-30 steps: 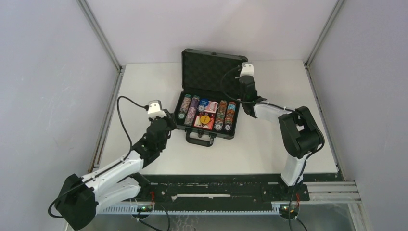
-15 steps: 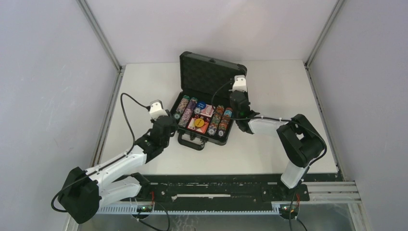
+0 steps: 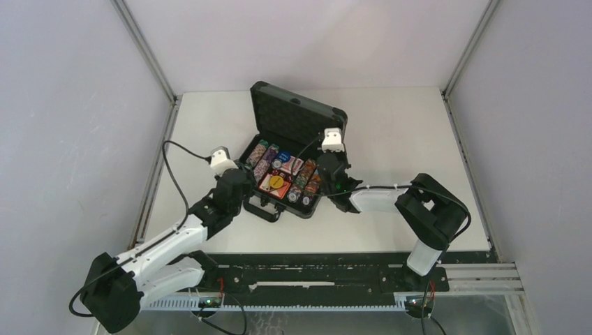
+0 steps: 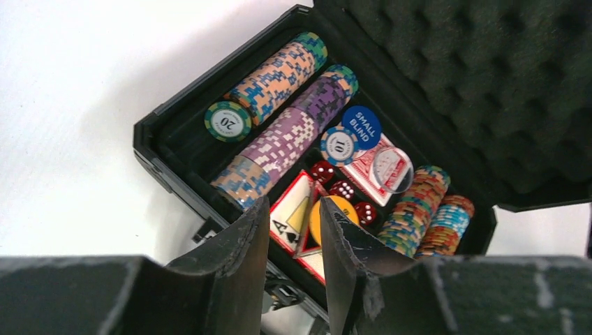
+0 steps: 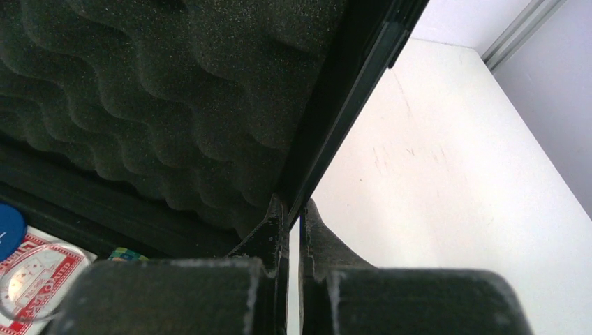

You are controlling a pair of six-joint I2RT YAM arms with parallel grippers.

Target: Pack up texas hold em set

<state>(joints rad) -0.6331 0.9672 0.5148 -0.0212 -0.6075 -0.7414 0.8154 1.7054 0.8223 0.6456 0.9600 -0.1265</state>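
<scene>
While the black case (image 3: 296,211) is lying open on the white table (image 3: 391,132), its lid (image 3: 290,118) is standing raised, showing ridged black foam. Contents: long rows of multicoloured chips (image 4: 279,73) are lying on edge along both sides. Between them sit a red card box (image 4: 370,164), a second red-and-white card pack (image 4: 297,213), three small red dice (image 4: 322,171), a blue "small blind" button (image 4: 361,124) and a yellow button (image 3: 279,181). The left gripper (image 4: 293,209) is hovering at the near-left edge of the case beside the handle (image 3: 264,209), its fingers standing narrowly parted with nothing visibly pinched between them. The right gripper (image 5: 293,209) is pinching the right-hand rim of the lid, its fingers nearly together on it. Against the view a second ago, the case is sitting further left and nearer the arm bases and is turned askew instead of square, and the right gripper has moved with it.
</scene>
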